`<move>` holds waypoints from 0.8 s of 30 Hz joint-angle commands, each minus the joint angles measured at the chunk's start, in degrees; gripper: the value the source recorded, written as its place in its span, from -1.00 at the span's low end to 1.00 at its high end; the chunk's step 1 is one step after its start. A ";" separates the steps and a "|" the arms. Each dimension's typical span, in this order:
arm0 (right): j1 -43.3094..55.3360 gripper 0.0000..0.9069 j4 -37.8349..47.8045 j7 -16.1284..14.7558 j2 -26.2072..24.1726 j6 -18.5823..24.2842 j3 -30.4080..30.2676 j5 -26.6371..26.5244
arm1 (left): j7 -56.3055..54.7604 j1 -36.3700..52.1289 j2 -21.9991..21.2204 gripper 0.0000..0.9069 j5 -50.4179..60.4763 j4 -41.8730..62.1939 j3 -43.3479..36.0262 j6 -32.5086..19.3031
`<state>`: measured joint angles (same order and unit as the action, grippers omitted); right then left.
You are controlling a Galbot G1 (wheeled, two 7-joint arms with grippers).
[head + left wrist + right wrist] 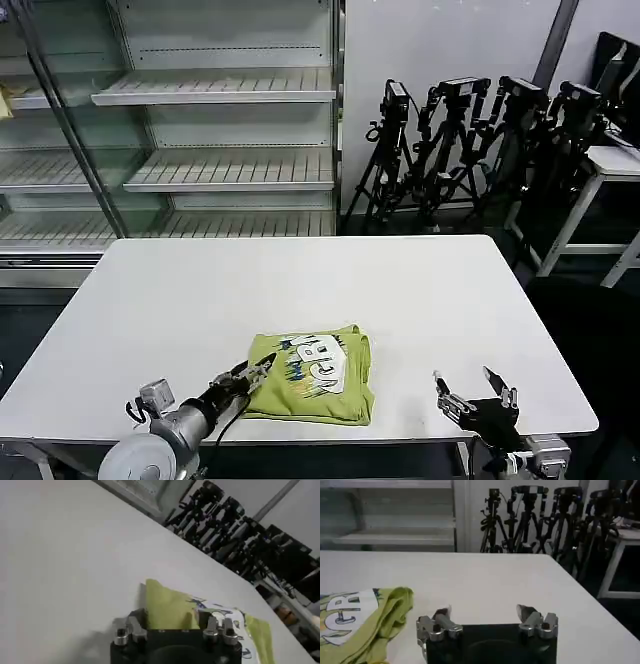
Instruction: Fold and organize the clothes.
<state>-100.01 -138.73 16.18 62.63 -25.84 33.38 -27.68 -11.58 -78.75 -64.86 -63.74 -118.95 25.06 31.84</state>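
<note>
Lying folded, the T-shirt (pixel 312 375) touches the left end effector (pixel 257 372).

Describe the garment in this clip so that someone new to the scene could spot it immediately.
On the white table in front of the empty shelving, look near the front edge, slightly toward the robot's left. There lies a folded lime-green T-shirt with a white and blue print on top, the left gripper at its edge and the open right gripper apart from it. It is the only cloth item on the table.

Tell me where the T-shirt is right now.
In the head view, the folded T-shirt lies near the table's front edge, slightly left of centre, with the left gripper at its left edge.
</note>
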 commanded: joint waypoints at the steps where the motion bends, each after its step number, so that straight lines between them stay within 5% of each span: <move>1: -0.83 1.00 -0.64 0.05 0.53 0.01 0.39 0.23 | 0.56 0.54 -2.24 -0.91 -1.68 1.87 -0.31 -0.38; 24: -0.29 1.00 -0.54 0.24 1.91 -0.02 -0.44 1.05 | -0.17 -2.12 -10.31 -0.93 -11.40 -0.42 6.87 -1.50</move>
<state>-100.67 -139.38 16.41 64.37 -25.85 33.08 -26.63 -11.70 -79.58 -71.82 -70.52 -118.66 27.94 30.34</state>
